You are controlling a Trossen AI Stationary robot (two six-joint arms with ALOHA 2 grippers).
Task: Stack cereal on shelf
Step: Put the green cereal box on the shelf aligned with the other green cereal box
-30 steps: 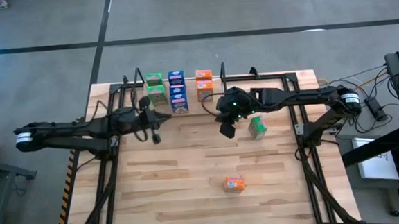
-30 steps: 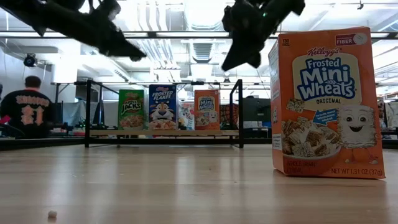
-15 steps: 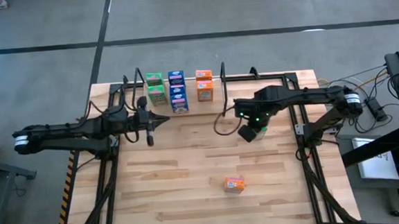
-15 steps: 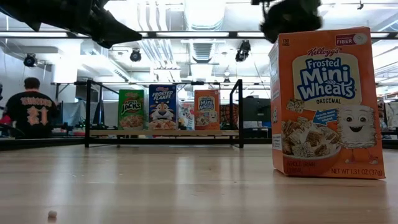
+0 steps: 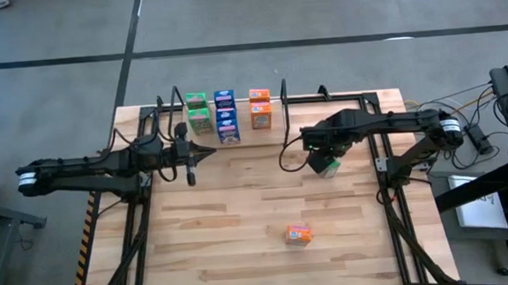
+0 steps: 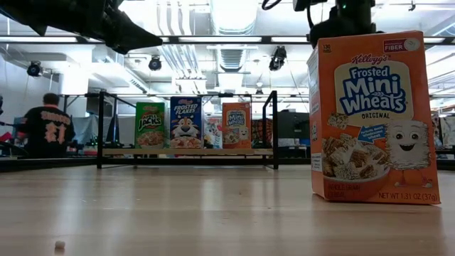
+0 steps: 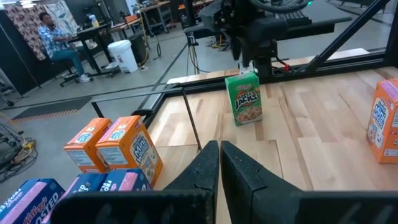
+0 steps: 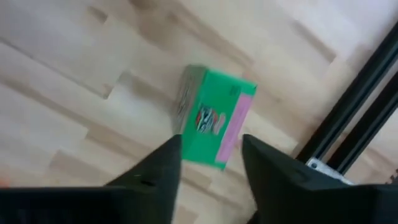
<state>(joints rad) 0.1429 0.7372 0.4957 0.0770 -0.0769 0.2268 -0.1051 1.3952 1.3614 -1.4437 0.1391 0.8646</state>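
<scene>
Right pincer (image 8: 208,171) has swung over the green Apple Jacks box (image 5: 329,163) w/ fingers now apart, set to grab; left pincer (image 7: 219,163) together, idle.

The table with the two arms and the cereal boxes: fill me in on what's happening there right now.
The right gripper hangs right above a loose green cereal box standing on the table, its fingers spread on either side of the box's top, not yet closed on it. The left gripper waits shut near the shelf, which already holds green, blue and orange boxes. One more orange box stands alone near the table's front. A person is in the room behind.
</scene>
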